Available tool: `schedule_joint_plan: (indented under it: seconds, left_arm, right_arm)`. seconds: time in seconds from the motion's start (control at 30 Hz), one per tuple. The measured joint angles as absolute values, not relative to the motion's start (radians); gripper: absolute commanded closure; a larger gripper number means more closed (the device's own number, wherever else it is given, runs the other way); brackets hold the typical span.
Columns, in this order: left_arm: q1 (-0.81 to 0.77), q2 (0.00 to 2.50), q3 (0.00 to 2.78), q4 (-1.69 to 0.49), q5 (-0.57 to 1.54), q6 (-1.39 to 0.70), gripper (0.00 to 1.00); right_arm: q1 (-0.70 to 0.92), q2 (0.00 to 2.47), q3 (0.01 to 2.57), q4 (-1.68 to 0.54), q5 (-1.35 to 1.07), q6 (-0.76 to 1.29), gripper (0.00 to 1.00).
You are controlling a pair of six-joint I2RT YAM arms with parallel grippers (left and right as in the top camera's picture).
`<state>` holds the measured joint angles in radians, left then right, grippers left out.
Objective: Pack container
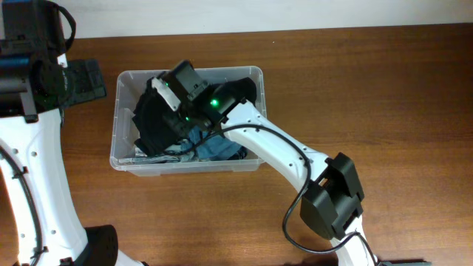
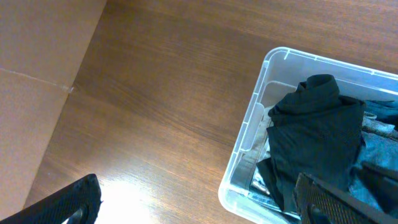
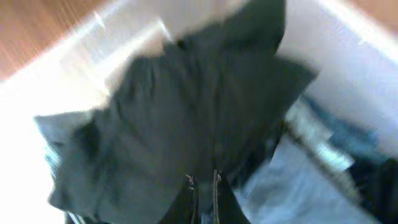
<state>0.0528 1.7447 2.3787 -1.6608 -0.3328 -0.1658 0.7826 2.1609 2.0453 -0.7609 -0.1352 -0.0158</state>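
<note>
Filling the container (image 1: 148,165): a black garment (image 1: 151,118) atop blue clothing (image 1: 218,150).

Right wrist view: whole frame motion-blurred. The dark garment (image 3: 186,112) is smeared and its folds are unreadable. The right gripper (image 3: 202,182) is cut off at the bottom edge, tips close together; whether cloth is pinched between them cannot be told.

Overhead: the right arm (image 1: 277,144) covers that gripper and part of the blue clothes (image 1: 218,151). The left arm (image 1: 33,155) is cut by the left edge.

Left wrist view: the container (image 2: 249,127) is cut by the right and bottom edges. The left gripper (image 2: 196,186) shows only two dark finger ends, far apart.
</note>
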Motion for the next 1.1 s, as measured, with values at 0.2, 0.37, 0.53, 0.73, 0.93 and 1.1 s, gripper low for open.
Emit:
schedule_joint_plan:
  seconds: [0.2,0.37,0.53,0.73,0.93,1.1]
  left_arm:
    - [0.053,1.745,2.379,-1.661,-0.333,-0.166,0.01]
    - [0.053,1.745,2.379,-1.661,-0.333,-0.166,0.0]
    - [0.053,1.745,2.379,-1.661,-0.333,-0.166,0.01]
    - [0.053,1.745,2.379,-1.661,-0.333,-0.166,0.01]
    - [0.053,1.745,2.379,-1.661,-0.333,-0.166,0.01]
    - [0.053,1.745,2.379,-1.661,-0.333,-0.166,0.01]
  right_arm:
    - [0.782,2.159,2.138,-0.7,-0.186,-0.026,0.96]
    - [0.783,2.17,2.141,-0.654,-0.227,-0.027,0.96]
    - [0.778,2.296,2.145,-0.578,-0.226,-0.027,0.96]
    - [0.753,2.47,2.167,-0.615,-0.245,-0.027,0.96]
    - [0.754,2.429,2.189,-0.805,-0.245,-0.033,0.69]
    - [0.749,2.286,2.194,-0.932,-0.22,-0.06,0.12]
